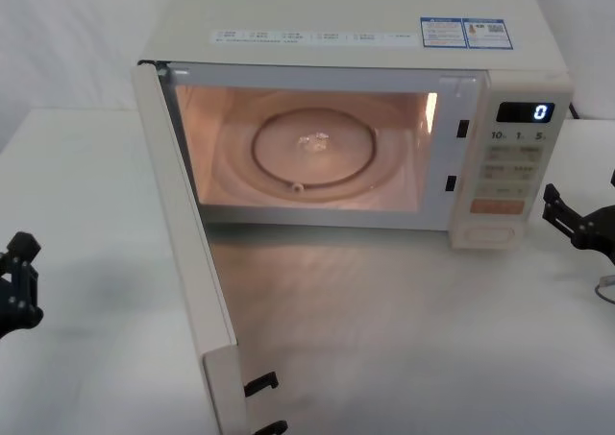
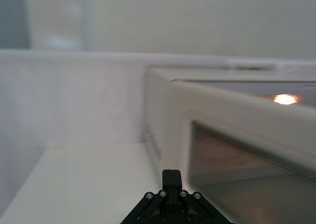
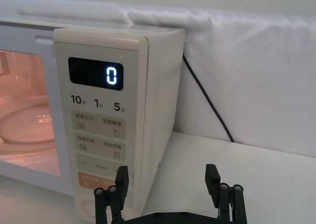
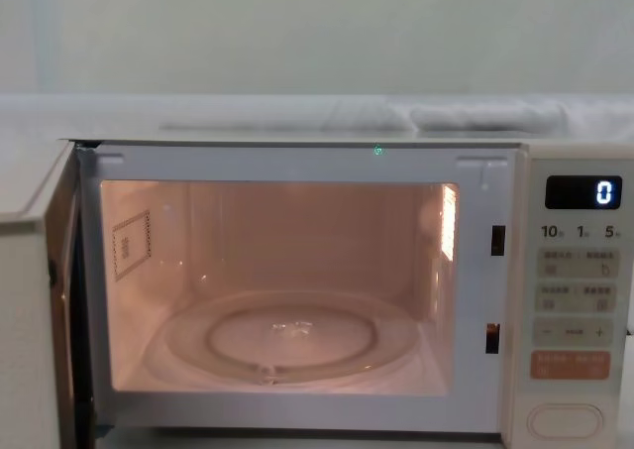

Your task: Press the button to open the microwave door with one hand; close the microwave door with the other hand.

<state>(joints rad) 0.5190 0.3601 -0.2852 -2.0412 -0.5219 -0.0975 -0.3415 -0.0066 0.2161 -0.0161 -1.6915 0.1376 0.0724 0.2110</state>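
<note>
One microwave door [image 1: 183, 233] open, display [image 3: 95, 74] reads 0

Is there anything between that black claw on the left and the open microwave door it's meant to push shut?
Nothing visible. The black left gripper hovers over bare white table, beside the outer face of the wide-open cream microwave door.

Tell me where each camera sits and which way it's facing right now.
Head: high, looking down at the microwave door swung open; left pincer and right pincer at the edges.
Chest: low, facing the lit cavity and the button.
Left wrist: beside the door's outer face, left pincer at the frame's foot.
Right wrist: facing the control panel, open right pincer in front.
Right wrist and chest share the display.
</note>
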